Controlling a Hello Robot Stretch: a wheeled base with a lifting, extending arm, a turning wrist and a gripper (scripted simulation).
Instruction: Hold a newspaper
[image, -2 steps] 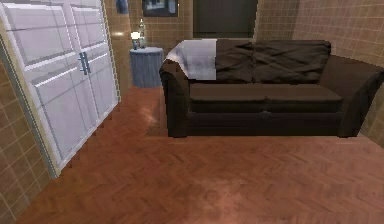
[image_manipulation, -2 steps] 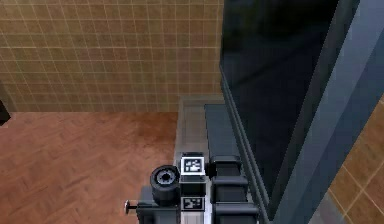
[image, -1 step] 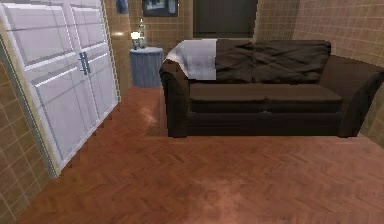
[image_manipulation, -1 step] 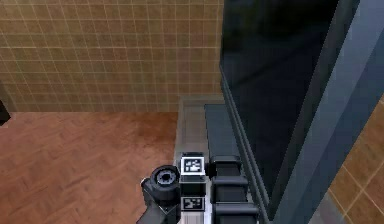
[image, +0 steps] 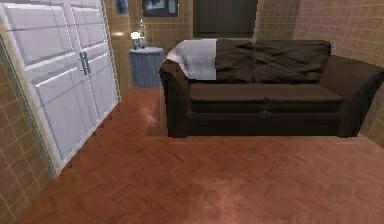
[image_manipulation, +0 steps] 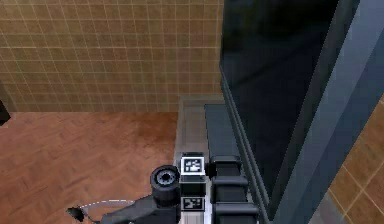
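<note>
a living room floored in reddish herringbone wood (image: 200, 180), with white double doors (image: 70, 70) at the forward view's left and a dark brown sofa (image: 270, 100) straight ahead. beside the sofa's left arm, a small blue side table (image: 147, 68) carrying a couple of small things too tiny to name. draped over the sofa's left back corner, a pale sheet (image: 197, 58): newspaper or throw, cannot tell from here, but the likeliest candidate for the task. hangs from the top of the backrest down toward the seat, long axis running roughly front to back across the sofa.

out to the arm side, a tan tiled wall (image_manipulation: 100, 55) and a big dark screen (image_manipulation: 275, 80) on a grey stand (image_manipulation: 195, 125). low in that view, the arm (image_manipulation: 230, 192) with its white marker squares (image_manipulation: 192, 166), and left of them the gripper (image_manipulation: 78, 212), thin fingers (image_manipulation: 105, 207) over bare floor and holding nothing. spread or pressed together: cannot tell.

the relation that matters: pale sheet well ahead of the base, arm pointing sideways toward the wall and away from the sofa. probably calls for driving closer and turning the base until the arm side faces the sofa's left end, then lifting to backrest height before reaching out.
</note>
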